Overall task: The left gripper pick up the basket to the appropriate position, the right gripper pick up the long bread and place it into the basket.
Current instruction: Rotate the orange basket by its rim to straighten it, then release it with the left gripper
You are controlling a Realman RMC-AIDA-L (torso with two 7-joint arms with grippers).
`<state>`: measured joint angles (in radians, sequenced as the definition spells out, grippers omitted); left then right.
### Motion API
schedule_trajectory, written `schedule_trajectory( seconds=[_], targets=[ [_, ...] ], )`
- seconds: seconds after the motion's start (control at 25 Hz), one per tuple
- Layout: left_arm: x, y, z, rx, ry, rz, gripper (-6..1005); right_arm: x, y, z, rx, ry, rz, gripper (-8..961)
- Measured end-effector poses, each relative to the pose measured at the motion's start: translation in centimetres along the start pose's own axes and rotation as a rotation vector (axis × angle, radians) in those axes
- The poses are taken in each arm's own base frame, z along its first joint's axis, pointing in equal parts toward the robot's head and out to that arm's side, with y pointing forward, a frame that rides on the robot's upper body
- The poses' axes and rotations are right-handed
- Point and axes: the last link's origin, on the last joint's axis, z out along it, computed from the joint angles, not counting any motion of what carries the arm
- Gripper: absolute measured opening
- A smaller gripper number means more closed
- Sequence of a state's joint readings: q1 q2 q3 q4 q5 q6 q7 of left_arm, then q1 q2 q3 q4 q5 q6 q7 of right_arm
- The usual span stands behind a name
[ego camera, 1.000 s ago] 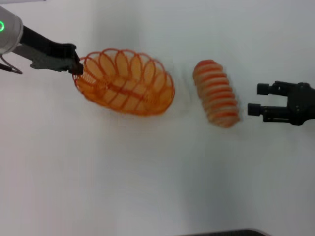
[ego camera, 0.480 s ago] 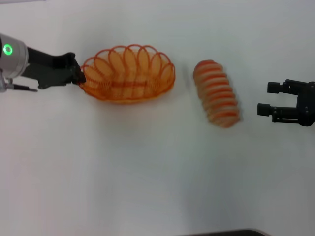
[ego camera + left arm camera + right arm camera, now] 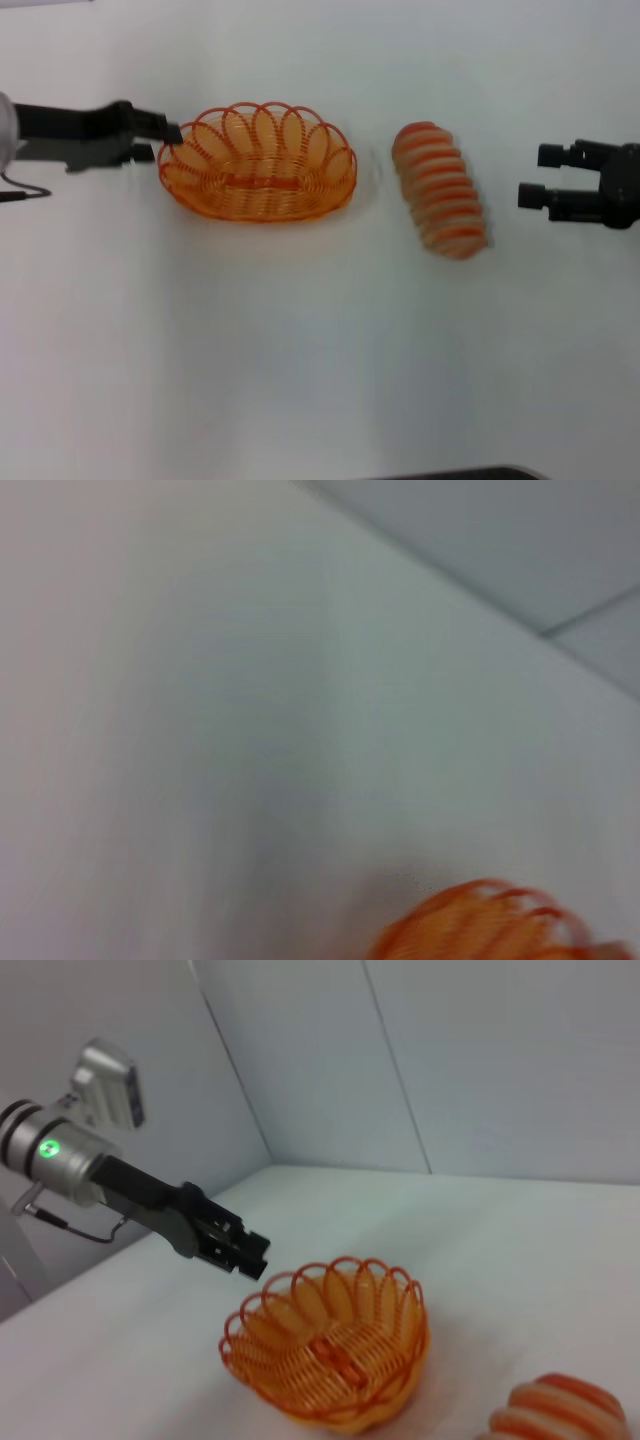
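Note:
The orange wire basket [image 3: 258,165] sits flat on the white table, left of centre. It also shows in the right wrist view [image 3: 330,1355] and as a blurred rim in the left wrist view [image 3: 480,925]. My left gripper [image 3: 165,140] is at the basket's left end, fingers slightly apart and just off the rim [image 3: 245,1252]. The long bread [image 3: 440,190], tan with orange stripes, lies to the right of the basket, and one end of it shows in the right wrist view [image 3: 555,1415]. My right gripper [image 3: 535,175] is open and empty, to the right of the bread.
The white table [image 3: 300,350] has nothing else on it. A dark edge [image 3: 450,473] shows at the bottom of the head view. Grey walls [image 3: 450,1060] stand behind the table.
The basket went from tilted and held by its left rim to lying flat on the table. My left gripper has let go. My right gripper shifted slightly.

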<state>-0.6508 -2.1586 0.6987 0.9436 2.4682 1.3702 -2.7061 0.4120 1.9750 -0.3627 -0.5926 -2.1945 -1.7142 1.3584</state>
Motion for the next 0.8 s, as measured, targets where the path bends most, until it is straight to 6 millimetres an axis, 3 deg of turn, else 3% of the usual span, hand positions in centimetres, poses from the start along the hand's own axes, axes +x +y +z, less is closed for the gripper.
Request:
schedule_trajectory(
  seconds=[0.08,0.2,0.4,0.8],
  targets=[
    [0.1,0.5,-1.0,-0.08,0.043,0.096,299,-0.7,-0.2,0.1,-0.007,-0.007,0.019,857],
    [-0.3,1.6,-2.8,-0.236,0.111,0.321,504,-1.8,-0.3,0.6,-0.023,-0.027,0.069,857],
    [-2.2,1.1,-3.9,-0.338,0.185,0.596,631,-4.5,-0.9,1.3,-0.05,-0.047,0.171,857],
    [-6.3,-1.5,-4.1,-0.393,0.328,0.926,636,-9.2,-1.7,3.0,-0.029,0.147,0.317,856]
  ],
)
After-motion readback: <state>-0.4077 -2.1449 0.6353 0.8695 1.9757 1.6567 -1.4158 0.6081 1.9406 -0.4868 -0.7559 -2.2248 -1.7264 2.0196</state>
